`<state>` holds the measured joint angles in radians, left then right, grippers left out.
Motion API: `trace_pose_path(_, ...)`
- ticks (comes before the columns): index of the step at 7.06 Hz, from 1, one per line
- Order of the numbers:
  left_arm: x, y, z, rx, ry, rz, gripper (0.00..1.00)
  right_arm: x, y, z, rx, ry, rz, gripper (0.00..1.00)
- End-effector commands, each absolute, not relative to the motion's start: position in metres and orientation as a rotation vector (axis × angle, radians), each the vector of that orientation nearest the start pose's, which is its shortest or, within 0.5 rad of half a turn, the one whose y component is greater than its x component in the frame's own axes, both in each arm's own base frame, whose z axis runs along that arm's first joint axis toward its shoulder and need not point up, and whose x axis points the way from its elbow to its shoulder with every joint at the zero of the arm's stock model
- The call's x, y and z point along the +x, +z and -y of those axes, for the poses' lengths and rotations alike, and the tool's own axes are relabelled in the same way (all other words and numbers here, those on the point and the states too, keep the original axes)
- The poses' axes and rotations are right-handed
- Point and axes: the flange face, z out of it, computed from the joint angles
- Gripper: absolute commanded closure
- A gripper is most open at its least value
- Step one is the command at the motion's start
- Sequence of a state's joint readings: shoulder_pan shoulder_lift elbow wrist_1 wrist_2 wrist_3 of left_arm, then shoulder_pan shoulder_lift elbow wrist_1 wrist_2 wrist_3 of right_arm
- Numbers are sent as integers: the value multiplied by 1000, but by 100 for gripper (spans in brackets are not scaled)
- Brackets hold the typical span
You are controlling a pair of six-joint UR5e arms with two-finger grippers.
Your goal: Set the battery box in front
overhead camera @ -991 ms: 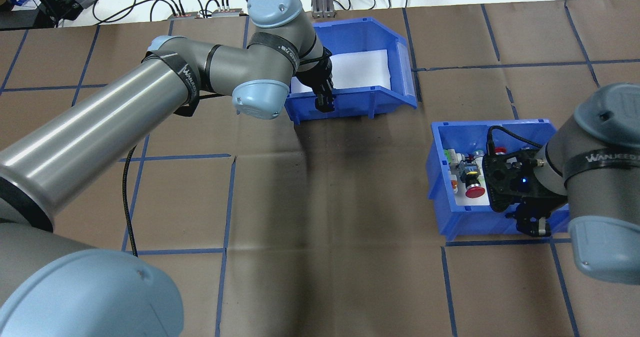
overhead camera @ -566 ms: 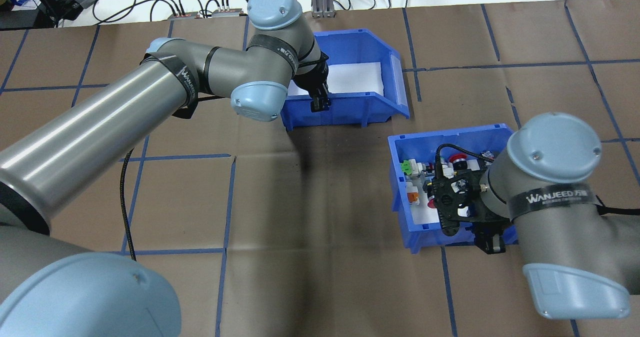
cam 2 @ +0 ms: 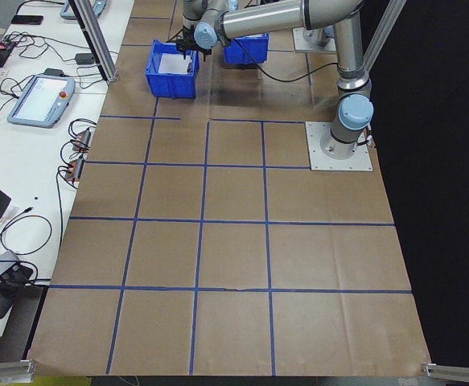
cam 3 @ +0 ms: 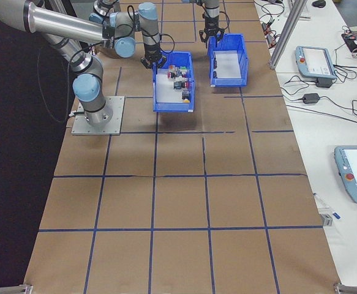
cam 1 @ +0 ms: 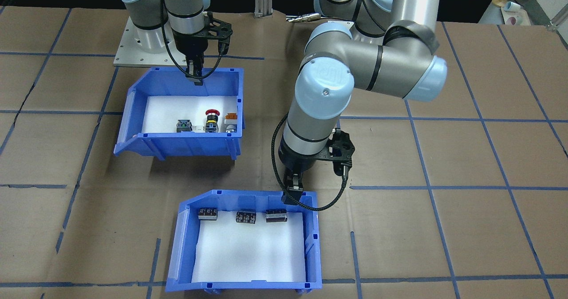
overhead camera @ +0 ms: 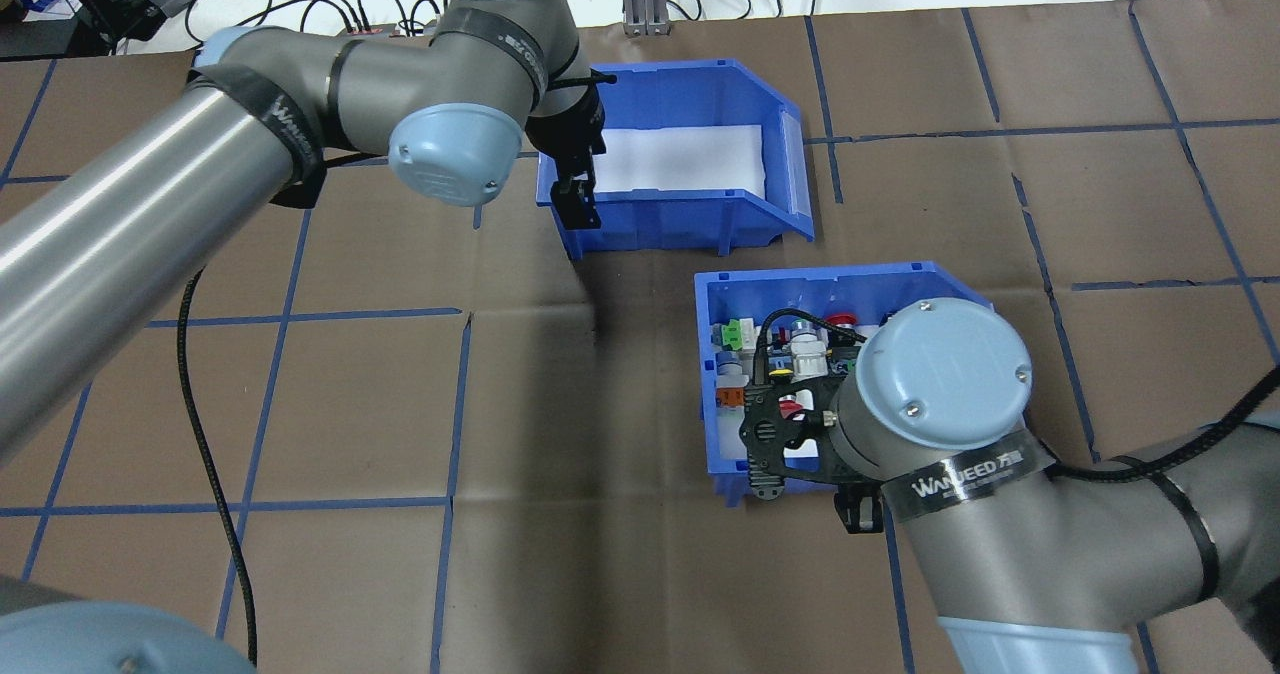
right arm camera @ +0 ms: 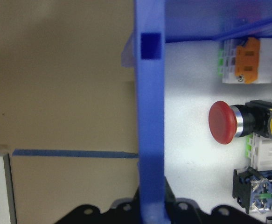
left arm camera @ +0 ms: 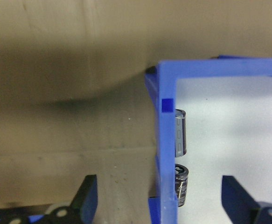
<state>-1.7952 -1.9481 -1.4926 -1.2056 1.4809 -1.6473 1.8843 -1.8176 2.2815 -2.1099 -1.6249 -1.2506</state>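
**Switch bin held by its wall, battery box on the far side**

Brown paper with a blue tape grid covers the table point(cam 1: 466, 157). On it, the battery box point(cam 1: 248, 245) sits on the side away from the robot's base, three small black-and-silver blocks point(cam 1: 245, 216) lined along its near-robot wall; the switch bin point(cam 1: 177, 112) lies between it and the base.

To do the step well, the box should be slid flat on the paper, slowly, so the blocks do not tumble.

Reaching forward with its wrist pointing down, the left gripper point(cam 1: 290, 195) straddles the box's wall near a corner; it is wide open, no longer clamped on it. Likewise vertical, the right gripper point(cam 1: 195, 75) pinches the switch bin's rear wall
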Motion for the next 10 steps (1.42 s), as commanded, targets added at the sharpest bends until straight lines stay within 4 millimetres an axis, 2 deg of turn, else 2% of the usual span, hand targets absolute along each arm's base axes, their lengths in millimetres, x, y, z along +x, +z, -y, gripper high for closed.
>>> trace_pose_path(1,-235,413,566,-1546,5,-2839,1,280,289,290,-2309,-134,-2257,92)
trace_pose_path(2,-222,433,553,-1223,-88,-2954,1,288,281,290,-2288,-136,-2273,92)
trace_pose_path(3,-209,449,540,-882,-81,-3057,1,296,276,287,-2294,-138,-2265,92)
trace_pose_path(4,-191,460,535,-567,-76,-3123,1,305,274,282,-2298,-153,-2260,92)
trace_pose_path(5,-180,468,528,-173,-64,-3159,1,311,269,279,-2292,-137,-2260,92)
trace_pose_path(6,-160,480,526,45,-91,-3160,1,315,266,278,-2301,-149,-2252,92)
trace_pose_path(7,-142,484,519,149,-40,-3154,1,319,266,276,-2303,-165,-2251,92)
trace_pose_path(8,-141,487,509,224,-39,-3117,1,323,264,274,-2287,-160,-2263,87)
trace_pose_path(9,-137,479,496,215,-27,-3089,1,324,259,275,-2285,-139,-2260,50)
trace_pose_path(10,-137,468,486,222,-32,-3091,1,324,260,279,-2295,-145,-2252,0)
